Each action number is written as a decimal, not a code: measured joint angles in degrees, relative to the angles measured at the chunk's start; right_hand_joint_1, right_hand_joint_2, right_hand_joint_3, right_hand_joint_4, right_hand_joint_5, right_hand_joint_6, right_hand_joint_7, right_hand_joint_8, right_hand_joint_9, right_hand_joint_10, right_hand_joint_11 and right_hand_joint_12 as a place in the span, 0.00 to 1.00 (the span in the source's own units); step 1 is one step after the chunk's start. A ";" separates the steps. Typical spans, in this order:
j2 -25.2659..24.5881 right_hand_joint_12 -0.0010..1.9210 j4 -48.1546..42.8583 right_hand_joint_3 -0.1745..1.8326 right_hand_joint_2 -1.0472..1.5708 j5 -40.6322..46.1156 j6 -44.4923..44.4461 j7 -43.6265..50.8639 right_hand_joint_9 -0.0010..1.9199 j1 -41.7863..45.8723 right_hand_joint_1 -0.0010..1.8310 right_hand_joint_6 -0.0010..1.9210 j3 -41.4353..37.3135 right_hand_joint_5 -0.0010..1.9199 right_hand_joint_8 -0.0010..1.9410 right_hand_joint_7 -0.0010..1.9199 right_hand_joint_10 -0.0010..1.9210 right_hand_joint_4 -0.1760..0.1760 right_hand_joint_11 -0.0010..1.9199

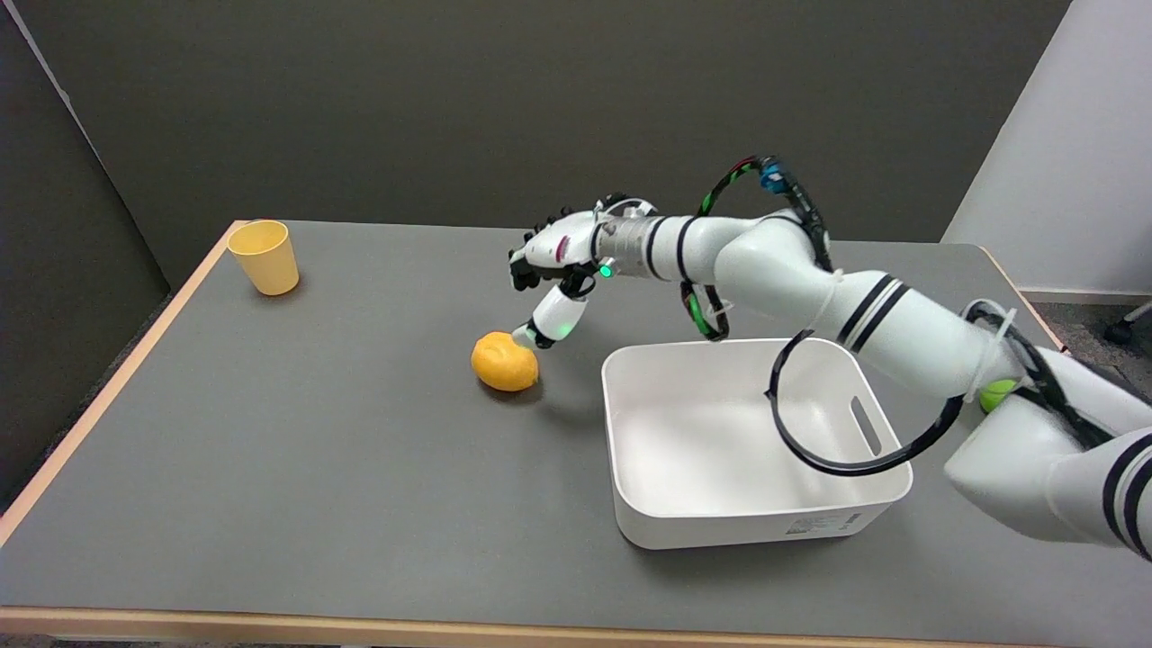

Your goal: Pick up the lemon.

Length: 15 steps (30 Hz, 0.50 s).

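Grey surface point(270, 468). White bin point(756, 513), right of centre. Right hand point(553, 270) above the surface, holding nothing, fingers loosely apart, one fingertip point(524, 337) touching the lemon. Yellow cup point(264, 256), far left corner. Lemon point(505, 362), mid-surface, left of the bin.

right hand point(556, 261) above lemon point(505, 361), one digit touching it, beside white bin point(648, 504)

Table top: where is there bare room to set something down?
Bare: the wide near-left stretch of the table between the cup, the lemon and the front edge. Crowded: the right side, taken by the white bin and the arm, with the right hand at the lemon.
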<state>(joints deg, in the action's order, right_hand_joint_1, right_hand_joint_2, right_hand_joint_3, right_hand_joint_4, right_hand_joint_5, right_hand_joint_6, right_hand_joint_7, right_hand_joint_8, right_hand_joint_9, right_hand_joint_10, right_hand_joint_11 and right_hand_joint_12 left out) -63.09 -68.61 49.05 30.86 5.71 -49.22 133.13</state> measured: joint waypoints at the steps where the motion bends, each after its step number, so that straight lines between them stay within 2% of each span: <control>1: -0.50 0.74 0.10 0.47 0.64 -1.00 0.26 -0.81 0.15 0.20 0.20 0.31 -0.12 0.15 0.29 0.22 0.55 0.00 0.08; 9: -3.67 0.73 0.85 0.45 0.65 -9.29 3.23 -9.16 0.11 1.40 0.17 0.29 -0.96 0.11 0.28 0.18 0.52 0.00 0.07; 15: -5.36 0.70 0.38 0.45 0.65 -16.69 7.16 -19.51 0.08 2.05 0.16 0.27 -1.52 0.09 0.26 0.15 0.49 0.00 0.05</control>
<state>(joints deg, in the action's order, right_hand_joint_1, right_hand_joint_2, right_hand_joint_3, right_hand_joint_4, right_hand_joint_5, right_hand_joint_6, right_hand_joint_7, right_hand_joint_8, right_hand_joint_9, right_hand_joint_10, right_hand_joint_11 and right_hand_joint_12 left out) -68.45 -68.22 32.36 38.02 -13.79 -47.16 131.61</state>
